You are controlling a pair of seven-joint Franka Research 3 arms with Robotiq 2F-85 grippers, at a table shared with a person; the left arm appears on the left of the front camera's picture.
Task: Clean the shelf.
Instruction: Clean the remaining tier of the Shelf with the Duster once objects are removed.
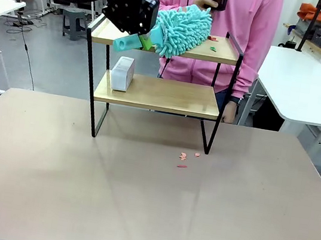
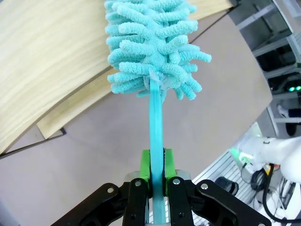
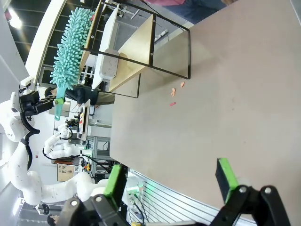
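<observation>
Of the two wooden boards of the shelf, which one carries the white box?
The lower board: the white box stands at its left end. The upper board has the teal duster over it and small red scraps.

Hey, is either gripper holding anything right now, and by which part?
The left gripper clamps the teal duster by its flat handle; the right gripper is open, empty.

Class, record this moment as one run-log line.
left gripper: shut on duster | duster: over shelf top | right gripper: open | red scraps: on table
</observation>
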